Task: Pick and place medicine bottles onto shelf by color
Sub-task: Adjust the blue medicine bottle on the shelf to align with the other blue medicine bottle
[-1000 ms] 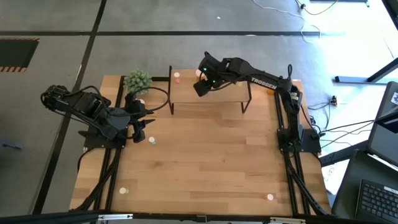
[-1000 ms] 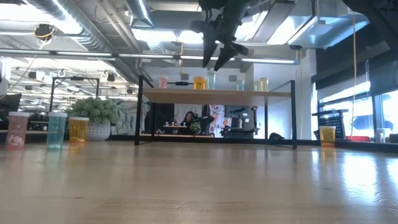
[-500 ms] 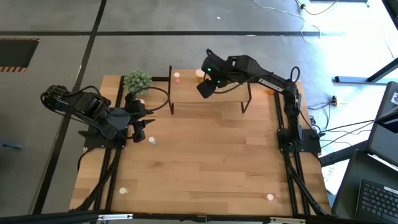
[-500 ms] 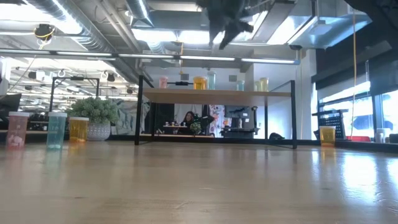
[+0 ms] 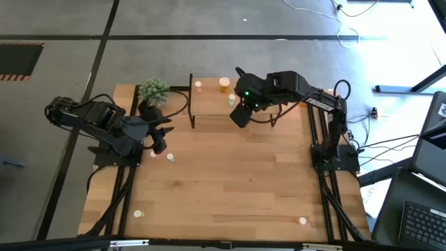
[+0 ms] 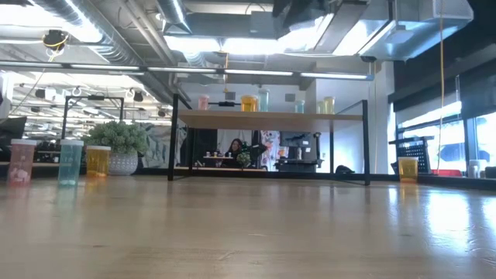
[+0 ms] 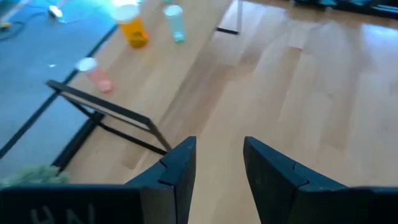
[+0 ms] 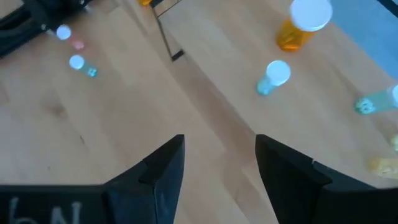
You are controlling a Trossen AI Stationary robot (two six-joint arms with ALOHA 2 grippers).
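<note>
Dark right tool [image 8: 214, 171] apart, empty, above shelf [image 5: 209, 108], left tool [image 7: 214, 171] apart, empty

Two dark jointed arms, green light on the right arm [image 5: 245, 93].

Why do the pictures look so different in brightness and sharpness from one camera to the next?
Low view: ceiling lights glare, so the shelf stands backlit and the near tabletop is soft. Left wrist view: blurred, with a bright flare beside the orange bottle. High view: evenly lit.
</note>
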